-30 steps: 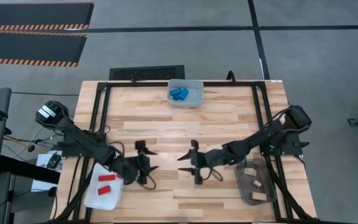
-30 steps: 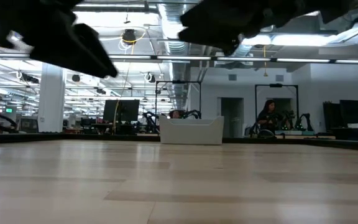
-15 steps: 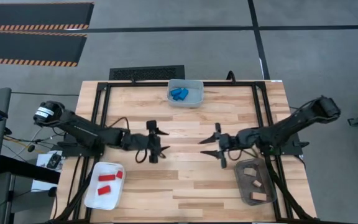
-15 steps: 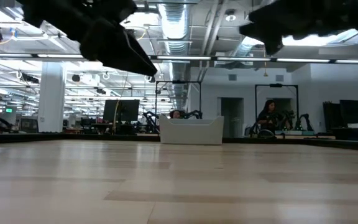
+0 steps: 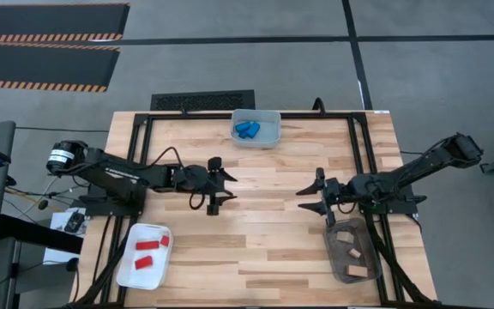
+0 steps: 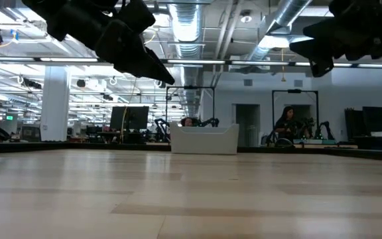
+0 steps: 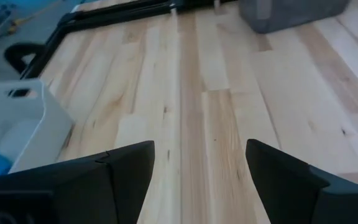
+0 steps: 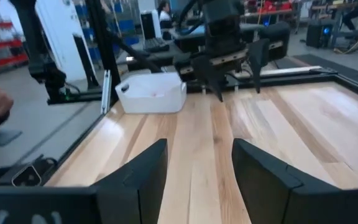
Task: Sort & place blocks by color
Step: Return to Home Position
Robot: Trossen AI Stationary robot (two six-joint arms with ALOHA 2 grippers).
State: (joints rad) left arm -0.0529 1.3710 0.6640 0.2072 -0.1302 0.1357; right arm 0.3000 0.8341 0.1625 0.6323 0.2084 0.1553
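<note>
- both hands hang empty with fingers spread over the pale planked wooden table (image 5: 264, 249): left gripper (image 5: 223, 183) facing right gripper (image 5: 311, 196), well apart.
- to one side of the left gripper, small red wooden blocks (image 5: 147, 245) lie in a white plastic bin (image 5: 159, 273); close beside the right gripper, plain tan wooden blocks (image 5: 345, 238) sit in a dark grey bin (image 5: 343, 270).
- farther off, to the side of both grippers, blue wooden blocks (image 5: 247, 130) rest in a clear bin (image 5: 268, 129).
- we judge the blocks light, stiff and smooth; pinch flat opposite faces, since slanted ones may slip.
</note>
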